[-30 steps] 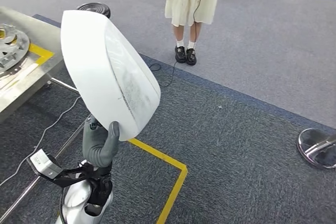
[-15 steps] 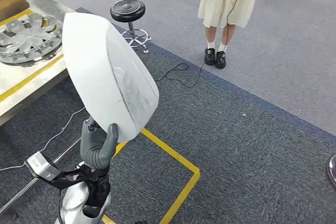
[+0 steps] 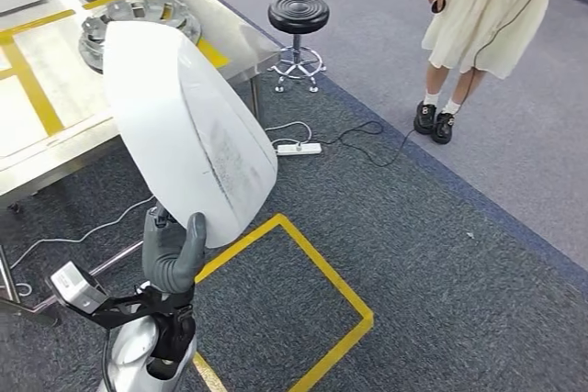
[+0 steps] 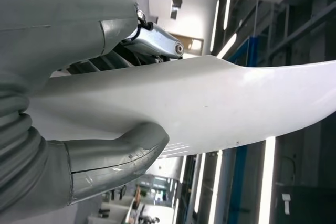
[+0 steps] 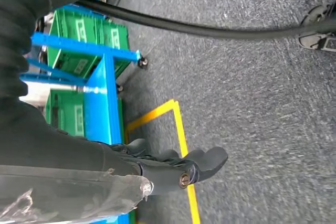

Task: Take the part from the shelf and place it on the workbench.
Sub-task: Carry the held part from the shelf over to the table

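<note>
The left hand (image 3: 174,254) grasps the part (image 3: 184,126), a large white curved shell, at its lower edge, and carries it upright and tilted in front of the robot's body, off the floor and clear of any support. In the left wrist view the thick grey thumb (image 4: 118,153) presses one face of the shell while the darker fingers (image 4: 99,61) bear on the opposite face, so the edge is pinched between them; this grip suits a thin, broad panel that offers no handle. Holding the part high and near the torso probably keeps its wide face from striking the surface (image 3: 41,103) on approach. The surface stands ahead and to the left, a metal workbench marked with yellow tape, and the part's upper portion overlaps its near edge in the head view, though the part is not yet set down. A round silver wheel cover (image 3: 139,16) lies toward the far edge of the surface, so the placement will likely need the bare area nearer the front edge. The right hand (image 5: 174,169) hangs low over the carpet beside a yellow floor line (image 5: 184,145), its fingers extended and holding nothing. A black stool (image 3: 299,16) stands off the surface's right corner, and a person (image 3: 485,16) in a pale dress stands well apart, beyond a power strip (image 3: 299,148) on the floor.
</note>
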`<state>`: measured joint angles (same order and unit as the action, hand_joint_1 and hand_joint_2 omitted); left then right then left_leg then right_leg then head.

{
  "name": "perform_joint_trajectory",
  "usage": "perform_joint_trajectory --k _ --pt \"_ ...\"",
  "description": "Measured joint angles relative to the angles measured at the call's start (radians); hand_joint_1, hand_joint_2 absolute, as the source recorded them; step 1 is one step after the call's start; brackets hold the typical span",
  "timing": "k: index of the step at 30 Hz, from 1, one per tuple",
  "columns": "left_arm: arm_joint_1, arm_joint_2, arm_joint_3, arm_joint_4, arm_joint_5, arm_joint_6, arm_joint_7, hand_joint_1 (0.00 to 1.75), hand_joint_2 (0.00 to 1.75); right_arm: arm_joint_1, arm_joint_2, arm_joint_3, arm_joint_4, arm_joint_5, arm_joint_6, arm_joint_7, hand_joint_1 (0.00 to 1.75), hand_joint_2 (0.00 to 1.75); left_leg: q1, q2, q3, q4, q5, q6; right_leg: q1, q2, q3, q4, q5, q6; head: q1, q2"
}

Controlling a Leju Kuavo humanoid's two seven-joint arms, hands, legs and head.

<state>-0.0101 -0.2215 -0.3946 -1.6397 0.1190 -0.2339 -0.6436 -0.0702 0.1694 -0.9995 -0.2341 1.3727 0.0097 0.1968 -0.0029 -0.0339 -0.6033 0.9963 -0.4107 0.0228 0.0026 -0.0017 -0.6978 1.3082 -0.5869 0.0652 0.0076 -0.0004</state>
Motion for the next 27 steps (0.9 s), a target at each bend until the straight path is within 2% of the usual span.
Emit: perform_joint_trajectory --k 1,2,3,4,5,6,8,9,10,12,14,15,16,17,19,21,23,24,25,27 --pt "0.001 0.000 0.000 0.001 0.000 0.000 0.000 1.75 1.75 0.000 0.000 0.000 0.000 0.000 0.000 0.000 0.00 1.75 0.001 -0.015 0.001 0.000 0.000 -0.001 -0.002 0.002 0.007 -0.022 0.024 0.001 0.000 0.000" --pt "0.001 0.000 0.000 0.001 0.000 0.001 0.000 1.75 1.75 0.000 0.000 0.000 0.000 0.001 0.001 0.000 0.00 1.75 0.003 -0.031 0.003 0.001 0.000 -0.003 -0.006 0.010 0.032 -0.078 0.061 0.003 0.000 0.000" --pt "0.002 0.000 0.000 0.001 0.000 0.001 0.000 1.75 1.75 0.000 0.000 0.000 0.000 0.002 0.001 0.000 0.00 1.75 0.005 -0.045 0.003 0.002 0.000 -0.008 -0.012 0.032 0.064 -0.148 0.096 0.006 0.000 0.000" --pt "0.001 0.000 0.000 0.002 0.000 0.002 0.000 1.75 1.75 0.000 0.000 0.000 0.001 0.002 0.001 0.000 0.00 1.75 0.005 -0.059 0.002 0.006 0.000 -0.013 -0.019 0.058 0.094 -0.213 0.118 0.008 0.000 0.000" --pt "0.002 0.000 0.000 0.002 0.000 0.002 0.000 1.75 1.75 -0.001 0.001 0.000 0.001 0.003 0.001 0.000 0.00 1.75 0.006 -0.071 -0.002 0.008 0.002 -0.018 -0.023 0.080 0.115 -0.256 0.128 0.007 0.001 0.000" --pt "0.003 0.000 0.000 0.001 0.000 0.003 0.000 1.75 1.75 -0.002 0.001 0.000 0.002 0.004 0.002 0.001 0.00 1.75 0.006 -0.082 -0.007 0.009 0.004 -0.025 -0.025 0.094 0.124 -0.274 0.127 0.003 0.001 0.000" --pt "0.007 0.001 0.001 0.001 0.000 0.004 0.000 1.75 1.75 -0.004 0.002 0.000 0.002 0.005 0.002 0.002 0.00 1.75 0.010 -0.099 -0.014 0.007 0.010 -0.036 -0.021 0.079 0.126 -0.277 0.127 -0.012 0.001 0.000" --pt "0.009 0.002 0.001 0.001 0.000 0.004 0.000 1.75 1.75 -0.005 0.003 0.000 0.002 0.006 0.002 0.002 0.00 1.75 0.009 -0.088 -0.018 0.011 0.007 -0.042 -0.021 0.068 0.127 -0.278 0.129 -0.020 0.000 0.000" --pt "0.009 0.003 0.001 0.001 0.000 0.004 0.000 1.75 1.75 -0.006 0.003 0.000 0.002 0.007 0.002 0.002 0.00 1.75 0.008 -0.064 -0.027 0.029 -0.006 -0.047 -0.021 0.055 0.128 -0.281 0.130 -0.028 -0.004 0.000" --pt "0.007 0.003 0.001 0.001 0.000 0.004 0.000 1.75 1.75 -0.005 0.003 0.000 0.002 0.009 0.002 0.002 0.00 1.75 0.004 -0.004 -0.074 0.125 -0.061 -0.056 -0.021 0.028 0.129 -0.283 0.130 -0.038 -0.012 0.000" --pt "0.008 0.004 0.002 0.001 0.000 0.004 0.000 1.75 1.75 -0.002 0.003 0.000 0.002 0.009 0.002 0.002 0.00 1.75 0.005 0.018 -0.136 0.251 -0.113 -0.060 -0.018 -0.004 0.128 -0.283 0.129 -0.043 -0.015 0.000" --pt "0.009 0.005 0.002 0.002 0.000 0.004 0.000 1.75 1.75 -0.001 0.003 0.000 0.002 0.009 0.002 0.003 0.00 1.75 0.005 0.020 -0.152 0.282 -0.117 -0.060 -0.017 -0.020 0.129 -0.283 0.128 -0.044 -0.015 0.000" --pt "0.010 0.006 0.002 0.002 0.000 0.004 0.000 1.75 1.75 -0.002 0.002 0.000 0.002 0.010 0.002 0.003 0.00 1.75 0.005 0.022 -0.148 0.277 -0.102 -0.058 -0.016 -0.035 0.130 -0.283 0.126 -0.044 -0.015 0.000" --pt "0.011 0.006 0.002 0.001 0.000 0.004 0.000 1.75 1.75 -0.002 0.002 0.000 0.001 0.010 0.002 0.004 0.00 1.75 0.004 0.027 -0.126 0.235 -0.073 -0.054 -0.015 -0.048 0.132 -0.283 0.125 -0.043 -0.015 0.000" --pt "0.009 0.005 0.002 0.001 0.000 0.004 0.000 1.75 1.75 -0.002 0.002 0.000 0.001 0.010 0.002 0.005 0.00 1.75 -0.004 0.070 -0.053 0.105 -0.014 -0.042 -0.009 -0.071 0.138 -0.282 0.119 -0.038 -0.016 0.000" --pt "0.007 0.004 0.002 0.001 0.000 0.004 0.000 1.75 1.75 -0.002 0.002 0.000 0.001 0.011 0.002 0.005 0.00 1.75 -0.012 0.105 -0.012 0.025 0.001 -0.031 -0.001 -0.090 0.142 -0.281 0.113 -0.030 -0.016 0.000" --pt "0.008 0.004 0.002 0.001 0.000 0.005 0.000 1.75 1.75 -0.002 0.001 0.000 0.001 0.012 0.002 0.005 0.00 1.75 -0.013 0.092 -0.011 0.011 -0.004 -0.022 0.003 -0.112 0.147 -0.285 0.111 -0.022 -0.015 0.000" --pt "0.010 0.004 0.003 0.001 0.000 0.006 0.000 1.75 1.75 -0.002 0.001 0.000 0.000 0.012 0.002 0.005 0.00 1.75 -0.011 0.080 -0.011 0.008 -0.002 -0.017 0.003 -0.110 0.150 -0.285 0.107 -0.016 -0.014 0.000" --pt "0.010 0.005 0.003 0.001 0.000 0.006 0.000 1.75 1.75 -0.003 0.000 0.000 0.000 0.013 0.002 0.005 0.00 1.75 -0.007 0.068 -0.010 0.006 -0.001 -0.013 0.002 -0.093 0.147 -0.273 0.096 -0.011 -0.012 0.000" --pt "0.010 0.004 0.003 0.001 0.000 0.008 0.000 1.75 1.75 -0.005 0.000 0.002 0.000 0.014 0.002 0.004 0.00 1.75 -0.001 0.045 -0.008 0.002 0.003 -0.005 -0.001 -0.035 0.108 -0.188 0.047 -0.003 -0.004 0.000"
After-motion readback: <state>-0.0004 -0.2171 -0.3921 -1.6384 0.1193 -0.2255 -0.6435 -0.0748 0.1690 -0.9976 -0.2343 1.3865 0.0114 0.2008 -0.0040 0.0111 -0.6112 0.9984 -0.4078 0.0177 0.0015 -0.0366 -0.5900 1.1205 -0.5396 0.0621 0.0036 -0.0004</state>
